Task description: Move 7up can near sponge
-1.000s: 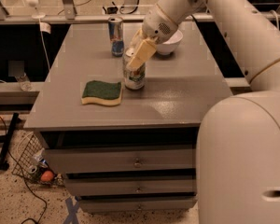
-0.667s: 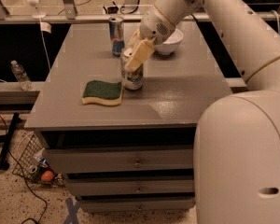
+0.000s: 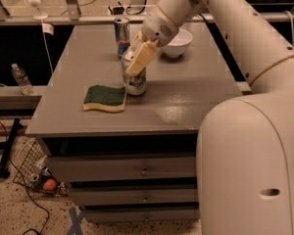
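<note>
7up can point(image 3: 135, 82), upright just beside sponge point(image 3: 105, 97), clasped between jaws.

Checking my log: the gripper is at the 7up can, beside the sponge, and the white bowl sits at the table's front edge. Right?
No: in the camera view the white bowl sits at the back of the table. The gripper is at the 7up can, beside the sponge.

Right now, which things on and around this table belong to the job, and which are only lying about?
Belong to the job:
- 7up can, upright close beside the sponge
- gripper, at the top of the 7up can

Only lying about:
- slim blue-and-silver can and white bowl, at the back of the table
- water bottle, off the table
</note>
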Tool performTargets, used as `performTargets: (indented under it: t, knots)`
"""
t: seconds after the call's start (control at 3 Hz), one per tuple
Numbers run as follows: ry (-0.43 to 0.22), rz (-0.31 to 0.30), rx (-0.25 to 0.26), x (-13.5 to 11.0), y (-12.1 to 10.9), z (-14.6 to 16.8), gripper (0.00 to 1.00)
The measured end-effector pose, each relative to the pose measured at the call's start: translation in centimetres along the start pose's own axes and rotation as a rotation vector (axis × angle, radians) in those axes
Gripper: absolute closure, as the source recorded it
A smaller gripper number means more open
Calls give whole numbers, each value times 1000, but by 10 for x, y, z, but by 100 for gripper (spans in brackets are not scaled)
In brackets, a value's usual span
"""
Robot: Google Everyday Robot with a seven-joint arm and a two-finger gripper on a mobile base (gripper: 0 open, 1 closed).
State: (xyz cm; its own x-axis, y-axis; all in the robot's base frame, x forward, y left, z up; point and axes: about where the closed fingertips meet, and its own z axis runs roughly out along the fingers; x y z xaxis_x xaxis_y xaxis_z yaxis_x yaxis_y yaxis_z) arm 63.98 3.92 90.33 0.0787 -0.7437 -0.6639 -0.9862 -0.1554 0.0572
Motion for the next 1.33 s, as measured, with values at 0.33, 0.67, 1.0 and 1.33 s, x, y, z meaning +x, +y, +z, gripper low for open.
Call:
performTargets:
  t: [0.33, 0.67, 1.0, 1.33]
  knots:
    - [-9, 1, 16, -2, -6, 2, 82]
    - [-20, 1, 33, -5, -13, 7, 51]
    - [-25, 1, 39, -7, -16, 9, 28]
    - [-32, 1, 47, -9, -21, 14, 0]
